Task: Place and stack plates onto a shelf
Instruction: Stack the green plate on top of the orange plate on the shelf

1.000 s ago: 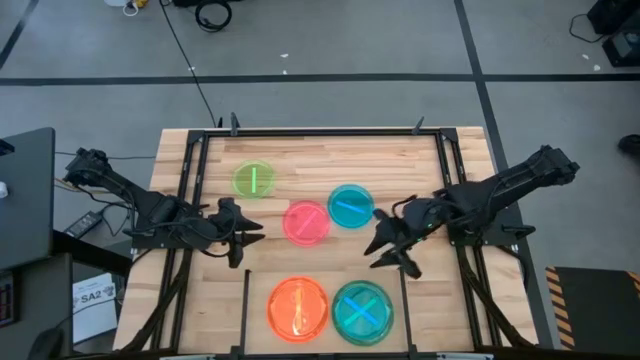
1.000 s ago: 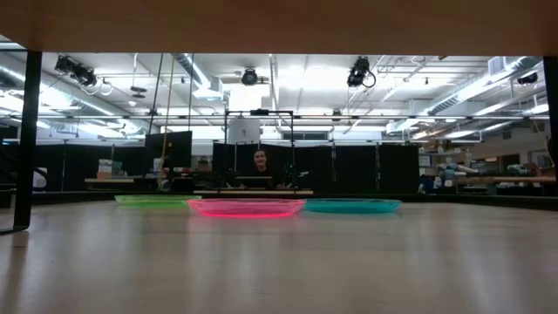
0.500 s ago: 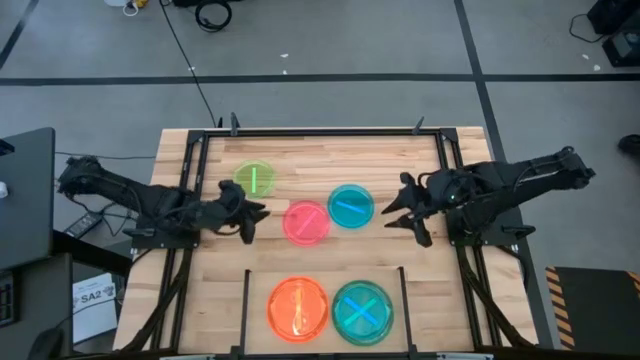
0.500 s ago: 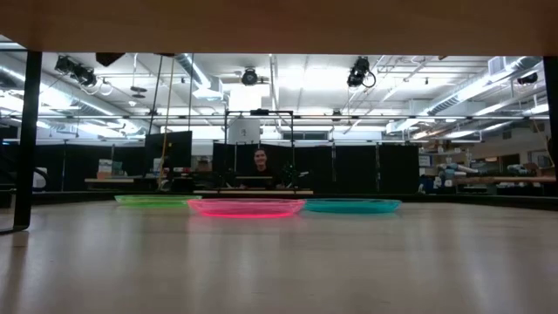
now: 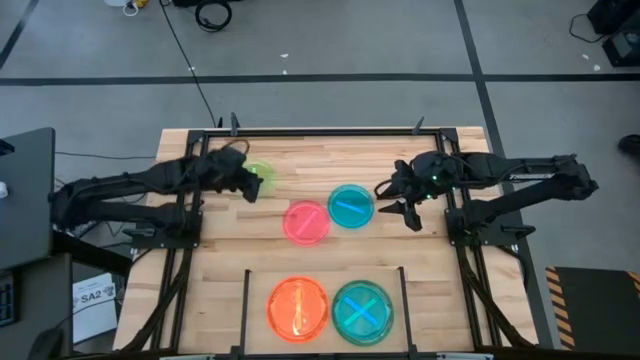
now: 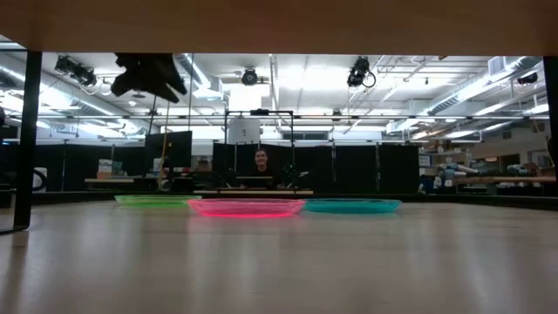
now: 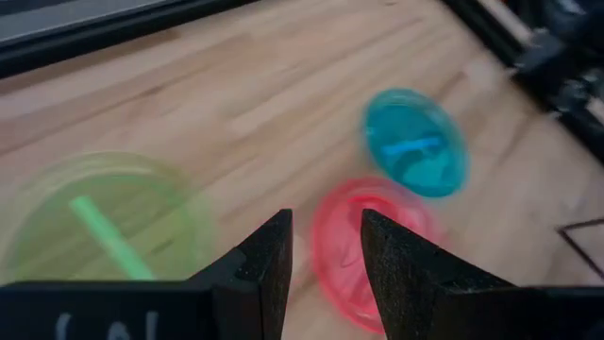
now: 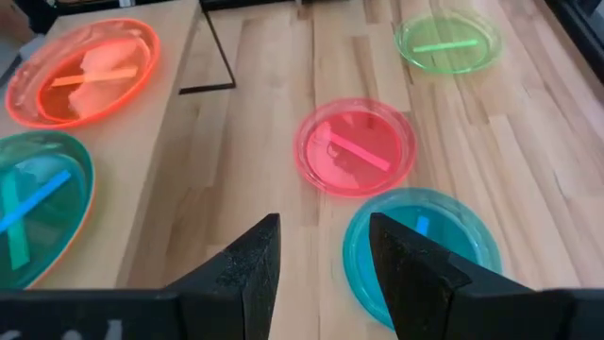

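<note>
Seen from above, the left gripper (image 5: 243, 183) hovers open and empty at the green plate (image 5: 260, 177), at eleven o'clock on the table (image 5: 320, 150), its stripe running twelve-to-six. The right gripper (image 5: 398, 198), jaws parted and empty, hangs just at three o'clock of the cyan plate (image 5: 350, 205), whose stripe slants toward four. The pink plate (image 5: 306, 221) lies between; orange (image 5: 298, 306) and cyan stacks (image 5: 362, 311) sit on the shelf (image 5: 246, 300) at six o'clock.

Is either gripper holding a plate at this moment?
No. In the wrist views the left gripper and right gripper stand open and empty, above the green plate and cyan plate.
</note>
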`<state>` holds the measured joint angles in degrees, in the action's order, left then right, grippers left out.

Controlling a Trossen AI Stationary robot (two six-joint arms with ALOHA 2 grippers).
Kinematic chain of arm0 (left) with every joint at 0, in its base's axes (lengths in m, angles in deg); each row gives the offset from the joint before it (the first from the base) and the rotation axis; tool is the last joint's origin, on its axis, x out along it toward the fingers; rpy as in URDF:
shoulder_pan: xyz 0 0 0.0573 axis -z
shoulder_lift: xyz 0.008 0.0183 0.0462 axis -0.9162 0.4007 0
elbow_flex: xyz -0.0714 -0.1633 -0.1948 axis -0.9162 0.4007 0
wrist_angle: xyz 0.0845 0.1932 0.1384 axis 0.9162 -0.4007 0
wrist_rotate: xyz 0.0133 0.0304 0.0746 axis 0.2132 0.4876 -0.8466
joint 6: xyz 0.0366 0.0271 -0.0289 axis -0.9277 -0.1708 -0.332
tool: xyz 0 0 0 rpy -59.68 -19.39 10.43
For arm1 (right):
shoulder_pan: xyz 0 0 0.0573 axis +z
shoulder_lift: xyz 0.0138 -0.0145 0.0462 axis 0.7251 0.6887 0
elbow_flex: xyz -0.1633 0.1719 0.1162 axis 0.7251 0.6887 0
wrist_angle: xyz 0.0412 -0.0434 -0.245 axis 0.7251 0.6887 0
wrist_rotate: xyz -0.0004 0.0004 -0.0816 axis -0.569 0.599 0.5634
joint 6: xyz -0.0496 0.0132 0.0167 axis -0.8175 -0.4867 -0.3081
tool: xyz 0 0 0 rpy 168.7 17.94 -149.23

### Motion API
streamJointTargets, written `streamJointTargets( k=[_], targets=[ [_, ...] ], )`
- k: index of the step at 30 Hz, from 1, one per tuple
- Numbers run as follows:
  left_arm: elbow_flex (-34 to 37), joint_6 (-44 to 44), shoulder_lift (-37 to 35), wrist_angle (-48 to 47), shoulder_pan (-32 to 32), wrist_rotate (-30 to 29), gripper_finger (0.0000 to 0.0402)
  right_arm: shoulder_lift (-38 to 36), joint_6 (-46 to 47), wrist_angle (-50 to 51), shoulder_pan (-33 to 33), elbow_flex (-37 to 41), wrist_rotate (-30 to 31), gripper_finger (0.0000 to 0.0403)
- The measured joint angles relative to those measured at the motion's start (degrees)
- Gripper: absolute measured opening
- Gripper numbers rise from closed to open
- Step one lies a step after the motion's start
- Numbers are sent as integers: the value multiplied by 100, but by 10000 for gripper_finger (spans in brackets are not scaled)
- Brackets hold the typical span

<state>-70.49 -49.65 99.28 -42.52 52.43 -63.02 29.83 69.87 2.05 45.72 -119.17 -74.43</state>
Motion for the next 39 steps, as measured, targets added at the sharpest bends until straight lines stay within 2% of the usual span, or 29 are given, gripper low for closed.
streamJointTargets(
  k=[3,9,13,16,23,32,36,39],
  targets=[
    [0,-203,0,-219,-652,326,134,112,-43,-28,-161,0,-113,170],
    [0,-564,0,-706,-1758,443,134,320,-57,-31,-331,-2,-174,170],
    [0,-910,2,-931,-2415,513,134,419,-47,-18,-397,0,-556,170],
    [0,-1214,26,-949,-2925,879,134,455,-42,-32,-411,0,-771,170],
    [0,-1905,622,-929,-3954,1353,134,483,-52,-64,-411,0,-798,170],
    [0,-2548,1940,-673,-4812,1970,134,483,-57,-66,-411,0,-798,170],
    [-12,-2684,2368,-606,-4989,2046,134,483,-57,-66,-411,0,-798,170],
    [-97,-2640,2414,-543,-4951,2054,134,483,-57,-66,-411,0,-801,170]
  ],
)
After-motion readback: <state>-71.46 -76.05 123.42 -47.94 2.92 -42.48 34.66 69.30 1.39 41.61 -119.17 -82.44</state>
